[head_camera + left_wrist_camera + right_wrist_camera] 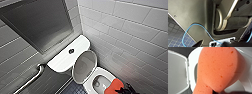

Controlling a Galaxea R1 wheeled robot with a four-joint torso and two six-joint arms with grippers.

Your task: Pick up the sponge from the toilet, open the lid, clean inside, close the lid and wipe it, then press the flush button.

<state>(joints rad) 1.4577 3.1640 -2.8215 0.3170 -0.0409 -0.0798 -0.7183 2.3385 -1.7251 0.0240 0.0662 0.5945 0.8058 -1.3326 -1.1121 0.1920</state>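
Lid [83, 65] up, grey inner face showing, leaning back against the cistern of the toilet [103, 71]. Flush button [71, 51] sits mid cistern top. Right gripper [127, 89] pinched tight on the narrow middle of the sponge [115, 85], holding it over the front rim, just beside the bowl opening. 1 grab bar [32, 78] on the tiled wall, apart from the cistern.

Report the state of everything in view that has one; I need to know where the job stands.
Lid: open, raised against the cistern.
Sponge: held by the right gripper, over the bowl's edge.
Right gripper: shut on the sponge.
Flush button: untouched on the cistern top.
Toilet: bowl uncovered.
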